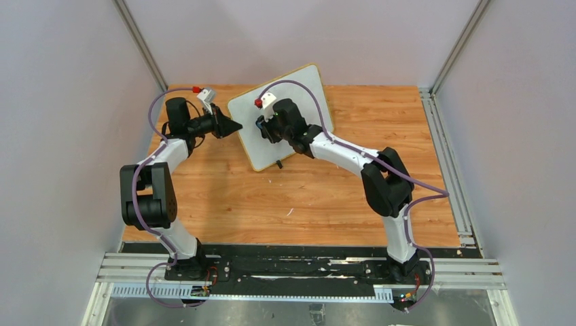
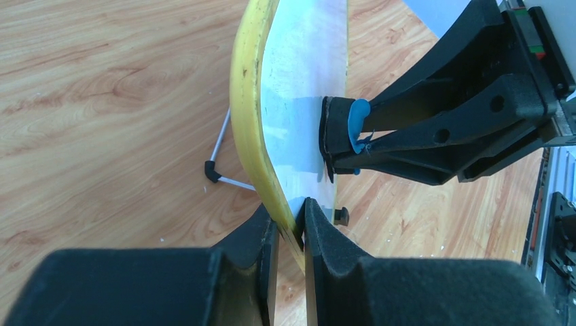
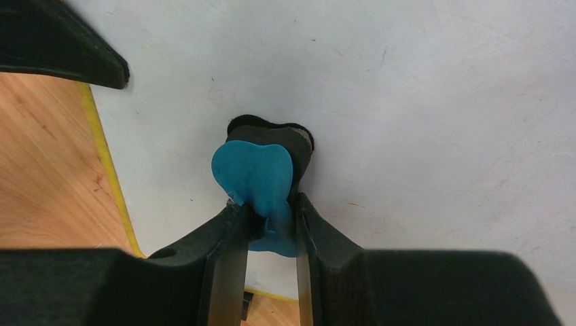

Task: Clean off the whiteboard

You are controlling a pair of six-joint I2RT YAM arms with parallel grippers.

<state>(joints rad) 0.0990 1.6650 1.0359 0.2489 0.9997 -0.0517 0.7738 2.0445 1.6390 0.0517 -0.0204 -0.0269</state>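
Firmly, we are pinching a blue eraser point(image 3: 253, 173) between the drawn-together fingers of our right gripper point(image 3: 265, 212), its dark felt face lying flat against the whiteboard point(image 3: 421, 102). Our left gripper point(image 2: 291, 221) is clamping the board's yellow frame point(image 2: 248, 102) at its left edge, steadying it. The whiteboard is standing tilted on its wire stand point(image 2: 212, 171) toward the far middle of the table point(image 1: 306, 204), between the two arms. We are judging the job nearly finished: the white face in view is showing no writing, only faint specks and scuffs, though the patch beneath the eraser and the arm is hidden from us. A last pass there may be all that is left. Pale wood planks are carrying the scene, grey walls point(image 1: 61, 102) are closing it in, and a metal rail point(image 1: 272, 272) is running along the near edge.
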